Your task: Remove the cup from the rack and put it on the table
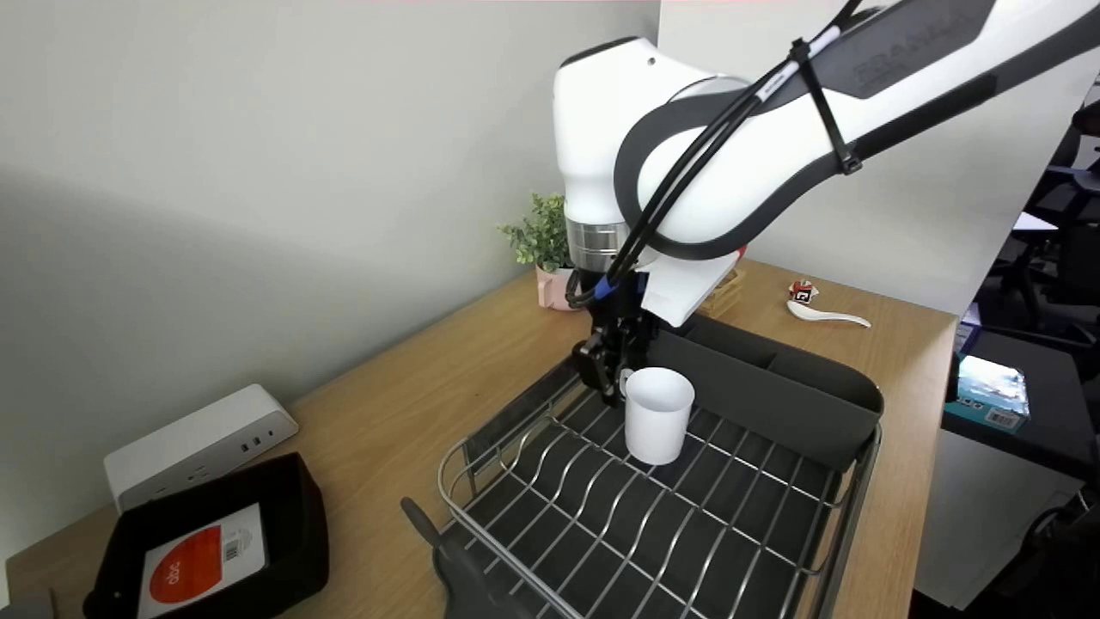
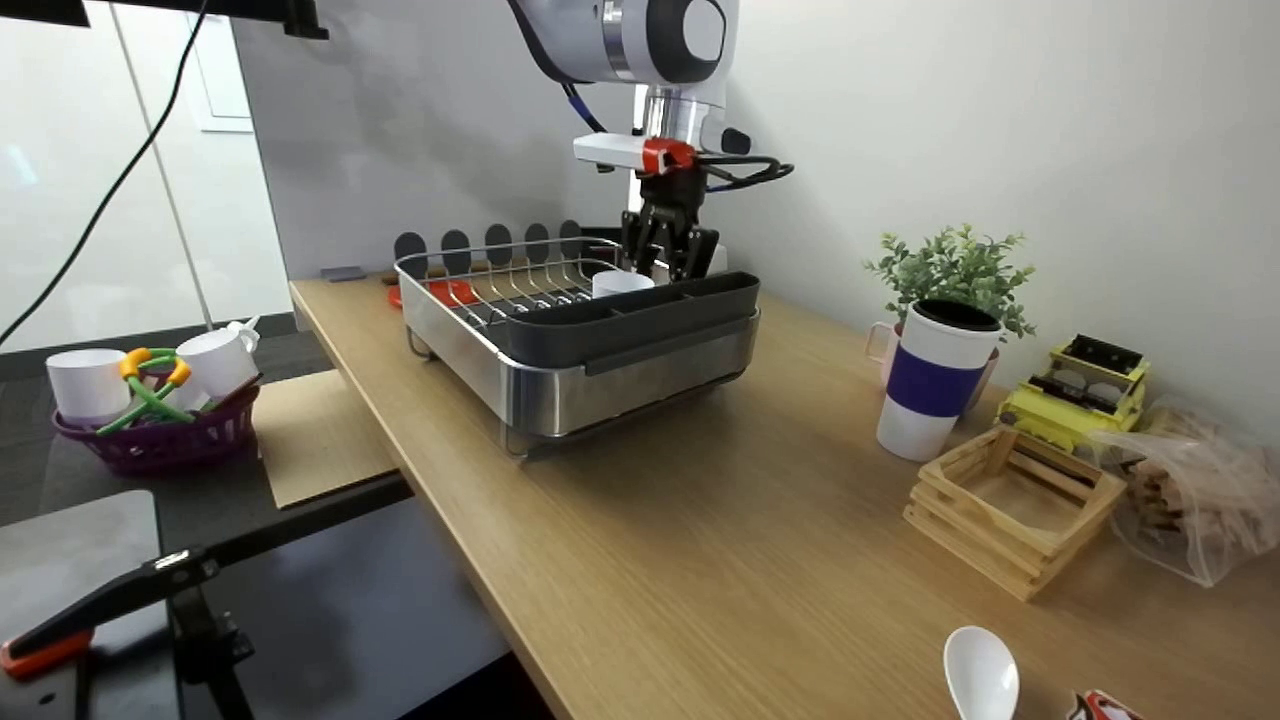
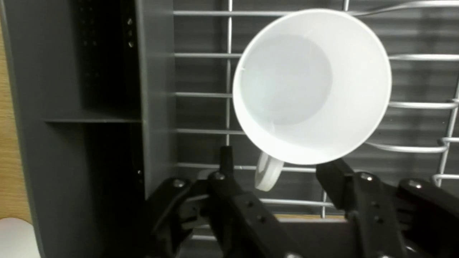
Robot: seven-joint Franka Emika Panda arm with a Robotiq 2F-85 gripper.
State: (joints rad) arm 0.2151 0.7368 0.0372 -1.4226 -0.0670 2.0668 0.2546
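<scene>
Inside the one dark grey dish rack (image 2: 640, 385) stands one white cup (image 1: 657, 421), upright, near the corner where the single cutlery caddy (image 1: 773, 406) meets the wall-side edge. The gripper (image 3: 279, 165) hangs with its two fingers (image 3: 335, 181) spread, one to each side of the cup's lone handle (image 3: 268, 174) — space shows between it and both; whether a fingertip touches the cup's wall, I cannot tell. On the wooden tabletop (image 2: 700, 520), along its wall-side edge, are one white power strip (image 1: 202, 443) and one plant (image 2: 945, 270) in one pink pot (image 1: 557, 288), one blue-banded tumbler (image 2: 925, 380) just beside; one white spoon (image 1: 825, 315) lies near an end edge.
</scene>
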